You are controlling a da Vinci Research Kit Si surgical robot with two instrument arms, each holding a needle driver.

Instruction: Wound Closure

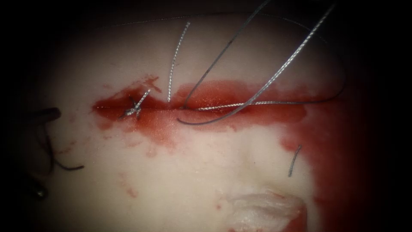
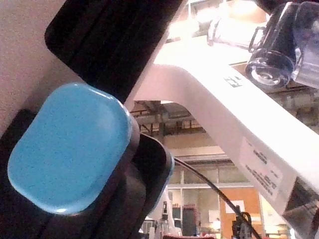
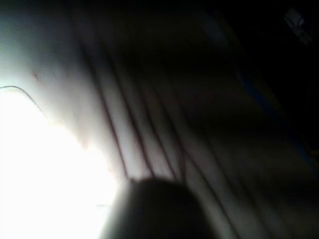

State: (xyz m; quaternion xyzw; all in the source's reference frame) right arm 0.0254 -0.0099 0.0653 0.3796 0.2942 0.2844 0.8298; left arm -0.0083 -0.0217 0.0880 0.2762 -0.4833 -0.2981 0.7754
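- The tissue (image 1: 180,180) lies pale under the endoscope, with the cut (image 1: 201,108) running across it from left to right and red fluid (image 1: 339,141) pooled along it and spread over the right side.
- A tied knot (image 1: 134,109) sits on the cut near its left end, its short tails sticking out.
- The thread (image 1: 283,68) comes down from the top in two long strands. Another length runs along the cut to the right and curves back up.
- A smooth dark curve (image 1: 206,122) lies on the fluid just below the cut, joined to the braided strand. It may be the needle, but that cannot be told for sure, nor whether any of it is in the tissue.
- One cut end of thread (image 1: 177,60) lies above the cut; a second short piece (image 1: 294,160) lies below it on the right.
- A dark bar (image 1: 43,115) and a dark strand (image 1: 64,165) sit in shadow at the left edge; what they are cannot be told.
- In the right wrist view, a blurred dark shape, seemingly the right tool (image 3: 154,209), hangs close over the tissue; how far open it is, and what it holds, cannot be told.
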